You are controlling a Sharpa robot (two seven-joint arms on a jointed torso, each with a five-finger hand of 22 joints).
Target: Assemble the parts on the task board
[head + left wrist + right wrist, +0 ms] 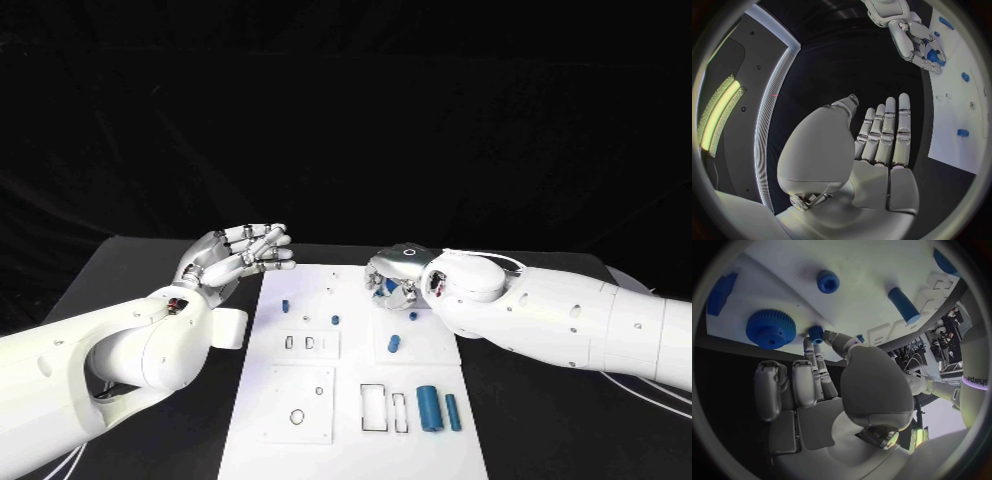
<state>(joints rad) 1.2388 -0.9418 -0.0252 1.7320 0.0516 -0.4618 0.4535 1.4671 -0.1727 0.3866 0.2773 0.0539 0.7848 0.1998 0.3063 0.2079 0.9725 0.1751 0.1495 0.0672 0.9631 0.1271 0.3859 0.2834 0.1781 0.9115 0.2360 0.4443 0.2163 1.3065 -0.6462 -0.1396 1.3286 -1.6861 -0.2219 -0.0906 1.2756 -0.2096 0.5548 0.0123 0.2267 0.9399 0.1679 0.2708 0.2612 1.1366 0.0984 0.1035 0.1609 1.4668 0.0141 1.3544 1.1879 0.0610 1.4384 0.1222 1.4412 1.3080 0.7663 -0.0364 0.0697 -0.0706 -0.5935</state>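
Head view, table: the black table (144, 262) carried the white board (361, 455) in its middle, running lengthwise away from the robot.
Board: rectangular cutouts and an oval hole sat in its near half; small blue parts lay spread along it.
Left hand: the left hand (235, 256) hung above the table just beside the board's far left corner, palm toward the robot, fingers straight and close together, holding nothing. The left wrist view showed its fingers (886, 132) side by side, touching no part.
Right hand: the right hand (395, 280) was over the board's far right part, fingers pointing down. In the right wrist view a small blue part (816, 333) was pinched at its fingertips, close to the board's edge.
Gear: a blue toothed gear (770, 328) lay on the board just beside the pinched part.
Cylinders: two blue cylinders (430, 406) lay side by side near the board's near right edge.
Pin: a shorter blue pin (394, 344) lay mid-board, right of the cutouts.
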